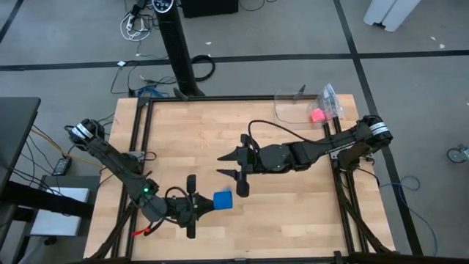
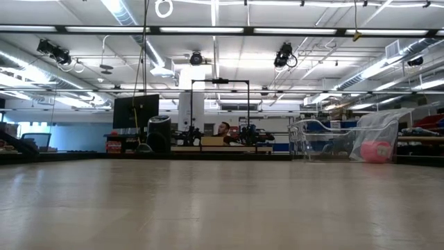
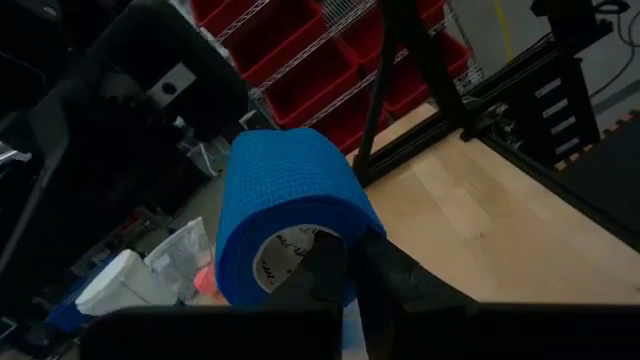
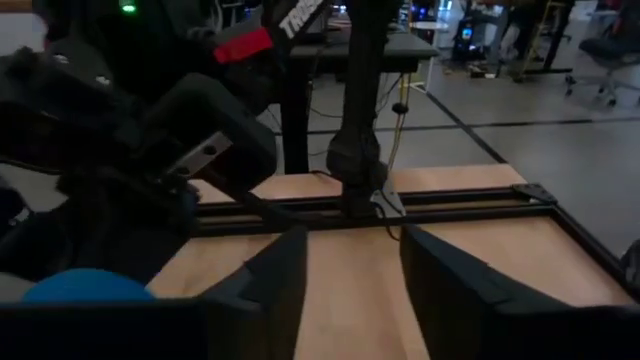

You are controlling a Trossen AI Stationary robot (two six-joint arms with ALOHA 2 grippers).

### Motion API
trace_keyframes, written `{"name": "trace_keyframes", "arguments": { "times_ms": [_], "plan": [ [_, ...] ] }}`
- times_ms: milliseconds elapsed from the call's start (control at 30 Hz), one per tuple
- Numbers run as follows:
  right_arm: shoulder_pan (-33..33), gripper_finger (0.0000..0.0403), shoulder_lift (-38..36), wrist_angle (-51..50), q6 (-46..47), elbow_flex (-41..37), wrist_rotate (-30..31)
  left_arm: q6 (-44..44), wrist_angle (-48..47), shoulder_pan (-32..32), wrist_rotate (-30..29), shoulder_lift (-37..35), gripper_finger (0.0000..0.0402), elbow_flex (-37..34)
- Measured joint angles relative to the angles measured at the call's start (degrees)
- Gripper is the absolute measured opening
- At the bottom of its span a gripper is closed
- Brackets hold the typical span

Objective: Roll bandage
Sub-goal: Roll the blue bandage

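At the near edge of the table the left gripper has its fingers pinched narrow on the wall of the bandage, which is fully wound into a bright blue coil with a hollow white core. In the left wrist view the coil sits right at the fingertips, gripped through its rim, lifted or tipped so that its open end faces the camera. A little farther in, just beside the coil but apart from it, the right gripper hangs with its fingers spread wide and nothing between them; the right wrist view shows bare wood in the gap, with a sliver of blue off to one side. At the far right corner lie a small pink roll of bandage and a clear plastic container, well apart from the work. I judge the rolling itself close to done: the right arm looks to have just let go. What follows probably calls for setting the coil down without the loose end springing free
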Motion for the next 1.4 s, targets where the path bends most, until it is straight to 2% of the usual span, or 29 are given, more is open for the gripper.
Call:
{"name": "trace_keyframes", "arguments": {
  "times_ms": [200,367,433,567,800,867,1167,1400],
  "plan": [
    [1.50,0.0217,-1.98,-5.36,-1.17,-0.02,-0.22,-3.12,0.59,0.00,0.29,0.00,0.0017,0.00],
    [3.83,0.0223,-7.69,-20.35,1.15,-0.33,1.58,-6.94,1.91,-0.80,0.75,-0.29,0.0017,0.76],
    [5.22,0.0221,-8.56,-20.82,2.60,-2.72,1.71,-7.74,1.04,-0.81,0.76,-0.38,0.0017,1.98],
    [7.87,0.0218,-8.56,-9.29,4.26,-10.81,-0.46,-9.66,-0.28,-0.73,0.70,-0.38,0.0017,4.67],
    [11.61,0.0224,-8.15,28.53,-1.26,-26.92,-1.18,-10.22,-0.40,-0.76,0.71,-0.42,0.0017,7.32],
    [12.27,0.0226,-8.15,35.14,-2.98,-29.33,-2.52,-10.22,-0.45,-0.74,0.97,-0.42,0.0017,7.70],
    [9.97,0.0227,-8.15,37.19,-2.89,-30.29,-4.49,-10.31,0.03,0.63,3.94,-0.42,0.0017,8.04],
    [7.57,0.0228,-8.15,37.02,-0.96,-30.29,-12.01,-10.18,0.48,1.15,4.13,-0.42,0.0017,8.33]
  ]
}}
